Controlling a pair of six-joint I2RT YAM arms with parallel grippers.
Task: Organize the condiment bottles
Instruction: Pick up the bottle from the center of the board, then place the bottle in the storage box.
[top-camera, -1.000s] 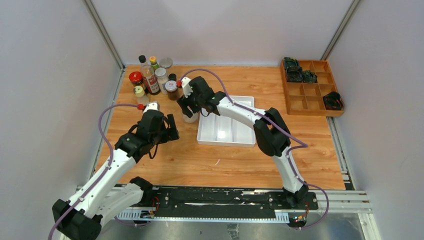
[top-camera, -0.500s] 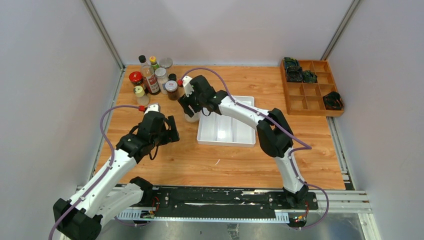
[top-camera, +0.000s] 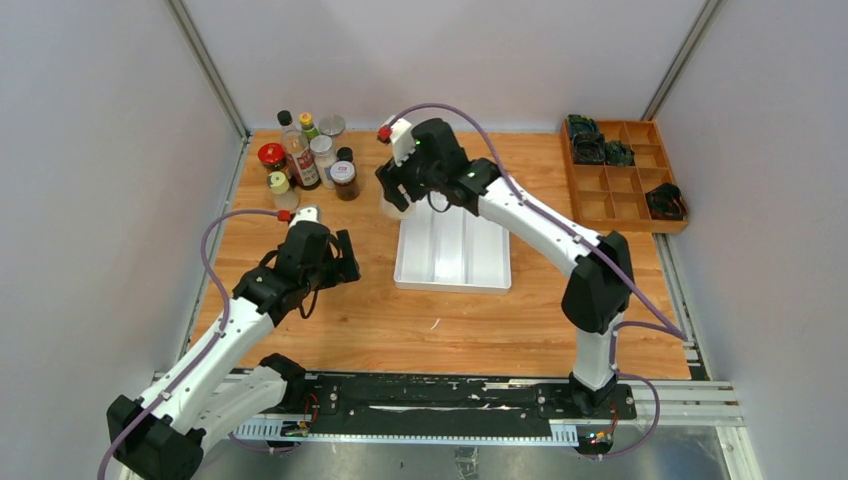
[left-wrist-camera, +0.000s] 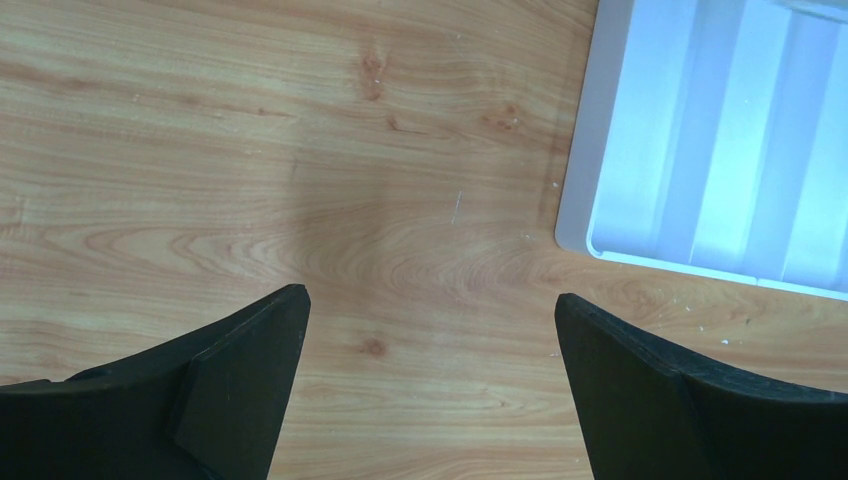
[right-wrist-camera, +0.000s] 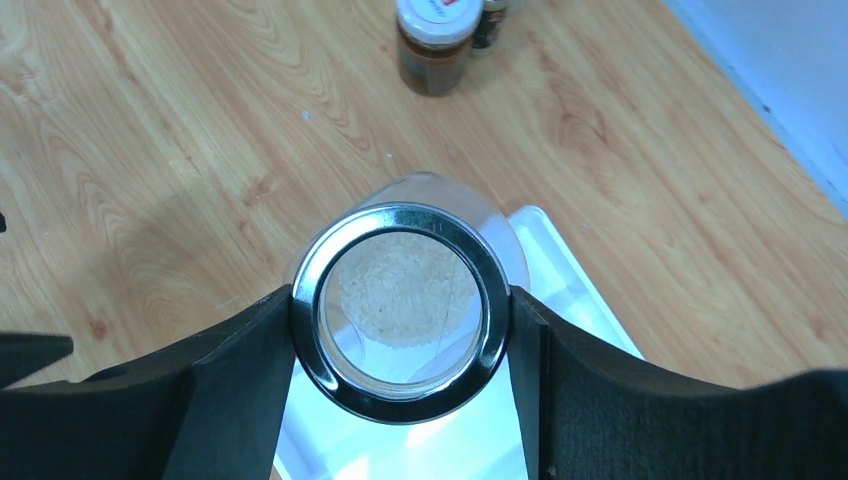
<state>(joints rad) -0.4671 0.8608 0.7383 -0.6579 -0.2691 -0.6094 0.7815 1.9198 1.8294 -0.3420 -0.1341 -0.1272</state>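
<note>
Condiment bottles (top-camera: 305, 160): you see most of them standing in a tight cluster at the far left corner of the bench (top-camera: 400, 330), a pale wood-grain top enclosed by plain grey walls (top-camera: 450, 60). A white tray (top-camera: 450, 250) with lengthwise ridges lies at the middle of the bench. A wooden compartment box (top-camera: 620, 195) sits at the far right corner with dark green-black objects (top-camera: 590, 145) in some of its cells.

One clear jar (right-wrist-camera: 400, 290), silver-rimmed and holding a pale granular fill, is apart from the cluster. Your right gripper (right-wrist-camera: 402, 310) has it clamped between both fingers, jaws fairly wide and pressed against the rim on either side. The jar stands upright over the far left corner of the tray; you cannot tell whether its base touches anything. A brown-filled jar (right-wrist-camera: 432, 50) with a white lid stands on the bench just beyond it.

Your left gripper (left-wrist-camera: 428, 295) is spread fully apart and holds nothing. It hangs over bare wood beside the tray's near left corner, well apart from the cluster.
</note>
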